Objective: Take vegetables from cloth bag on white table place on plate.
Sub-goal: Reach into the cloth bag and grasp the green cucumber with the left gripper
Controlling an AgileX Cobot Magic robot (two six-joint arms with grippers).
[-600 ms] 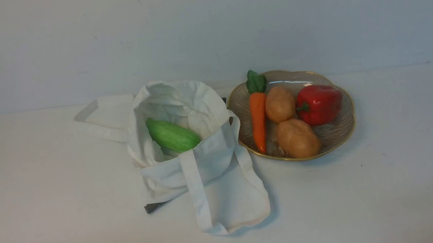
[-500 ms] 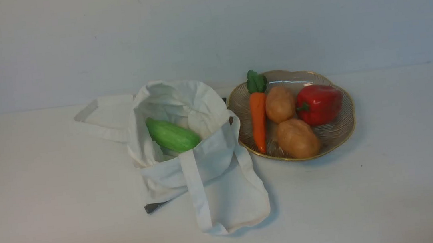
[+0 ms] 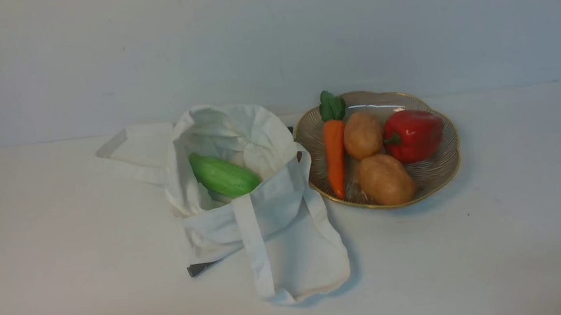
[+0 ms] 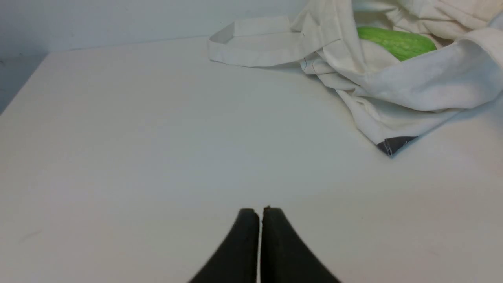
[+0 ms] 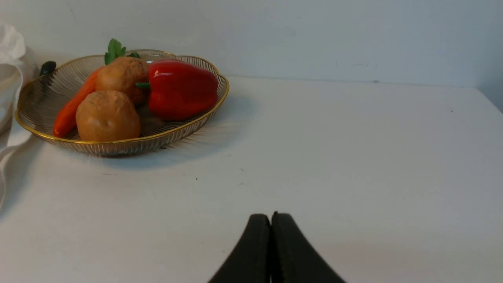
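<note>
The cucumber [image 3: 225,175] is lying slantwise, its near end pointing rightward. Nothing is visibly shifting since earlier. Left gripper [image 4: 261,208] and right gripper [image 5: 270,214] are keeping fingers together.

Bright green cucumber-like vegetable [image 3: 224,175], off-white cloth bag [image 3: 275,205], red pepper [image 3: 414,135]

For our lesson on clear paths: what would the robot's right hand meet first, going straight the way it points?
Probably the bare white tabletop; nothing else shows ahead of the right hand, though depth is unclear.
</note>
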